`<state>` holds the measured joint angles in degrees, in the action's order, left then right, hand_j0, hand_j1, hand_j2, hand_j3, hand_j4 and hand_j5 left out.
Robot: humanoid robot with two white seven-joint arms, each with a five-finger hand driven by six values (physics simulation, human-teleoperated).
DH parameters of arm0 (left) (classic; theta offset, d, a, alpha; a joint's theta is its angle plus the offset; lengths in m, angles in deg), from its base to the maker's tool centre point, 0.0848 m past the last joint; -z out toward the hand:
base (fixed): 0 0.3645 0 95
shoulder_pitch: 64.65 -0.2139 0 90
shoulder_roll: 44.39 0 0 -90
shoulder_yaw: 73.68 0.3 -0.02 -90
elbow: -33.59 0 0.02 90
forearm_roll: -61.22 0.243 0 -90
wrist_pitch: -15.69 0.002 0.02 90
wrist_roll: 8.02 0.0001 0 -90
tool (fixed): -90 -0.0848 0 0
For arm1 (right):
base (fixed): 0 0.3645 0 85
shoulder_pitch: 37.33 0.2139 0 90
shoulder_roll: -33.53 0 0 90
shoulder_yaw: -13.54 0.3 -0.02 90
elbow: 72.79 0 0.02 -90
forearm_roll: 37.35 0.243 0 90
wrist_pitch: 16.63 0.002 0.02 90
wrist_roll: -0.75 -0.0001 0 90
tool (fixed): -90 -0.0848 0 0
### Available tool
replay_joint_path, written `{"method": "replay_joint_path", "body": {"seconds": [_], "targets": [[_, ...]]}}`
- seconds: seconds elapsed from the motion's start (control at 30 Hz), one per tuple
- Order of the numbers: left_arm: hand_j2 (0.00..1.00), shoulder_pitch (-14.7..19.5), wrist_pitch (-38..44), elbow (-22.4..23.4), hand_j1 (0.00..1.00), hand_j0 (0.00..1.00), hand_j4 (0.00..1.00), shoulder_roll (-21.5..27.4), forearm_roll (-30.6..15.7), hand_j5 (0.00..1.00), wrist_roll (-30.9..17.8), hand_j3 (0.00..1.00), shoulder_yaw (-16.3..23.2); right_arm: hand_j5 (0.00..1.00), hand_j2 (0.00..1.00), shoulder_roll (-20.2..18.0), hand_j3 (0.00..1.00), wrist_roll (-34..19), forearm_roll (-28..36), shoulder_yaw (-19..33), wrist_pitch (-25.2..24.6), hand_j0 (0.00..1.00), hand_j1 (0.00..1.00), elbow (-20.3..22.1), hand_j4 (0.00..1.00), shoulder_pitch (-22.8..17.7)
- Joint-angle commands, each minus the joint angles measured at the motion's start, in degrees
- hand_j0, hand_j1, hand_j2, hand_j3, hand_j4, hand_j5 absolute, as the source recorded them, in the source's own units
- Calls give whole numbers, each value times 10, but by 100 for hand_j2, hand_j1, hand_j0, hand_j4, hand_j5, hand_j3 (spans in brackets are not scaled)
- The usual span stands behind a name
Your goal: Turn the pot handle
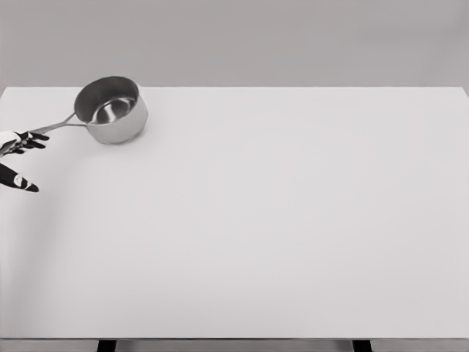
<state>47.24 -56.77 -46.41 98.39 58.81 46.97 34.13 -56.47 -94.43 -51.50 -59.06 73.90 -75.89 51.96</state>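
The pot (pixel 112 110) is seen standing upright near the far left corner of the table (pixel 278 235); its handle (pixel 57 125) is pointed to the left and slightly toward the robot, ending just at the left hand (pixel 20 143). The fingers (pixel 33 139) are spread and extended toward the handle's tip; nothing is clasped by them, though whether the tip is actually touched cannot be told from this view; a thumb or further finger is seen lower down, apart from the rest. No turning can be judged as done; the task is taken to be at its approach stage, with the grasp or push on the handle and the whole rotation left to do. The pot is rendered as polished metal, round and shallow-walled, with a bright reflective inner base; the handle is a thin, flat metal strip. The table is a plain, matte, pale rectangle, with dark legs glimpsed at its near edge. The right hand is not shown.
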Motion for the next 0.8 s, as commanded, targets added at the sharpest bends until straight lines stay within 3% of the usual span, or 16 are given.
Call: {"method": "replay_joint_path", "body": {"seconds": [0.0, 0.77], "targets": [[100, 0, 0, 8, 100, 100, 100, -2, 14, 100, 0, 100, 1, 100, 100, 0, 100, 0, 0, 0, 0, 100, 100, 0, 100, 0], [100, 1, -1, -34, 100, 100, 100, 5, 18, 100, 0, 100, -6, 100, 100, 0, 100, 0, 0, 0, 0, 100, 100, 0, 100, 0]]}}
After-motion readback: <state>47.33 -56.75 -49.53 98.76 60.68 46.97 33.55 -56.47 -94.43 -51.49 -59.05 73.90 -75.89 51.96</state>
